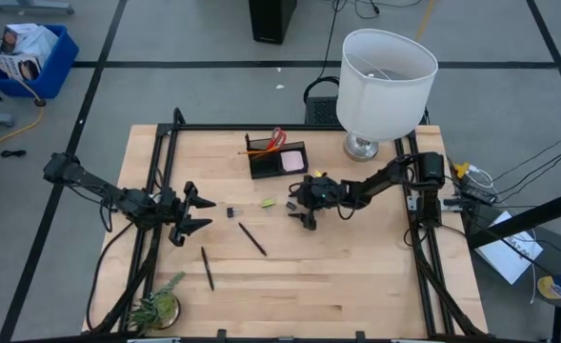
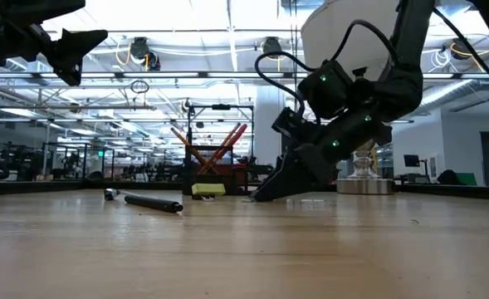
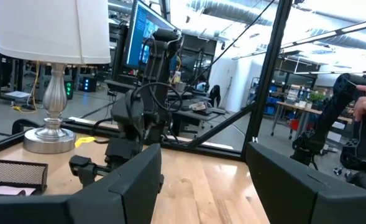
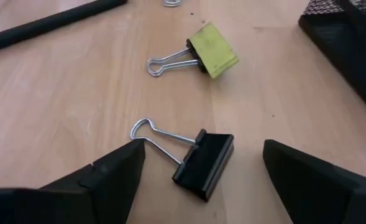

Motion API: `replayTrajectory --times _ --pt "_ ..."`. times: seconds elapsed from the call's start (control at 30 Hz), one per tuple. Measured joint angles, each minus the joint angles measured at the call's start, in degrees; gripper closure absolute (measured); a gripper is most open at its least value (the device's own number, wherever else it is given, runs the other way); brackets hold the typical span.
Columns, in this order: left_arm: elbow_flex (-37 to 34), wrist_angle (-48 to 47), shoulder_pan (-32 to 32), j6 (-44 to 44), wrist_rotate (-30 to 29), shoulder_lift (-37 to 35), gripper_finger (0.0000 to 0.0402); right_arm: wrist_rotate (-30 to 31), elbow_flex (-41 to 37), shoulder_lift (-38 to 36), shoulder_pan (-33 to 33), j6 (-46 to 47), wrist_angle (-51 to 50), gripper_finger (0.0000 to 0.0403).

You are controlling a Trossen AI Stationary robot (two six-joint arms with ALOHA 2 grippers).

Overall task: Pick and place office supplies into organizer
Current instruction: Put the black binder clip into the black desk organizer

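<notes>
I note, at the near left corner of the pale wooden table (image 1: 356, 286), a small green potted plant (image 1: 158, 307). Just beyond it, toward the table's middle, two slim black pens lie flat: one (image 1: 208, 268) nearer the front edge, the other (image 1: 252, 239) a little farther in.

The left gripper (image 1: 200, 214) hovers above the left half of the table, its fingers apart and holding nothing.

The right gripper (image 4: 198, 171) is lowered to the table near the centre, its fingers (image 4: 105, 177) spread wide on either side of a black metal binder clip with wire handles (image 4: 192, 155), which lies flat on the wood; I see no contact. Just beyond lies a yellow-green binder clip (image 4: 202, 57). Another small dark clip (image 1: 230, 211) sits toward the left gripper.

Farther back, near the rear edge, stands the black mesh rectangular organizer (image 1: 278, 158), already holding red-handled scissors (image 1: 278, 138), orange pencils (image 1: 256, 151) and a pink sticky-note pad (image 1: 290, 164).

At the rear right corner stands a white-shaded lamp on a metal base (image 1: 387, 76).
</notes>
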Motion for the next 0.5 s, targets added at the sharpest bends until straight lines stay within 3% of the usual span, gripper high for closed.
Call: replayTrajectory --times 0.3,0.5 --pt "0.0 0.0 0.0 0.0 0.0 0.0 0.0158 -1.7 0.1 -0.1 2.4 6.7 -6.3 0.0119" --pt "0.0 0.0 0.0 0.0 0.0 0.0 0.0158 -1.2 0.0 0.0 6.1 7.9 -3.8 0.0131"
